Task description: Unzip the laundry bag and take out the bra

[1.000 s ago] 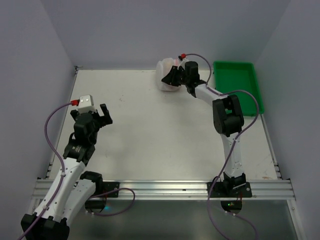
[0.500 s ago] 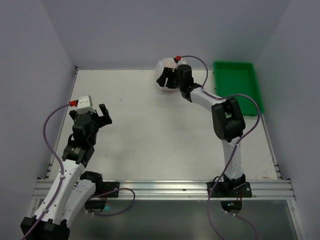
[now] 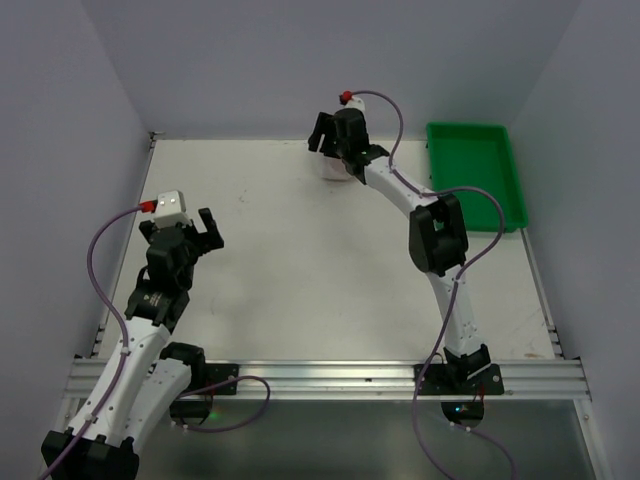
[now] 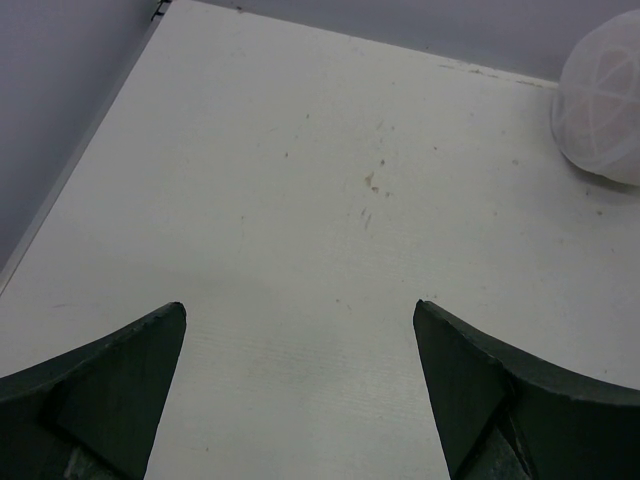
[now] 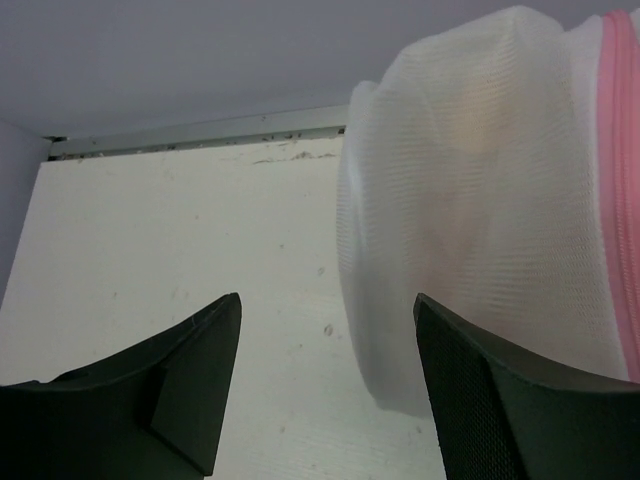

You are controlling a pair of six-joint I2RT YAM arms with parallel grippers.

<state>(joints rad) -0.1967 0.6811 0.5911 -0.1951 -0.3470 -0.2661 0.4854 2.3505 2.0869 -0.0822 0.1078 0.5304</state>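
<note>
A: Where the table [image 3: 300,260] meets the back wall, what is found?

B: The laundry bag [image 3: 328,168] is set there on the table, to the left of the green tray [image 3: 475,175] and apart from it. The right gripper [image 3: 330,140] is held beside the bag.

A: Is the bag clamped?

B: It is not. In the right wrist view the fingers are seen spread, with bare table between them. The white mesh is seen beside the finger at the right of that view, and the pink zip edge [image 5: 620,200] runs along the frame's edge. Whether finger and mesh touch cannot be told. A faint beige tint [image 5: 480,115] is seen through the mesh.

A: And the left gripper [image 3: 210,228]?

B: It is held over the table's left side, well apart from the bag, with its jaws wide and nothing between them.
</note>
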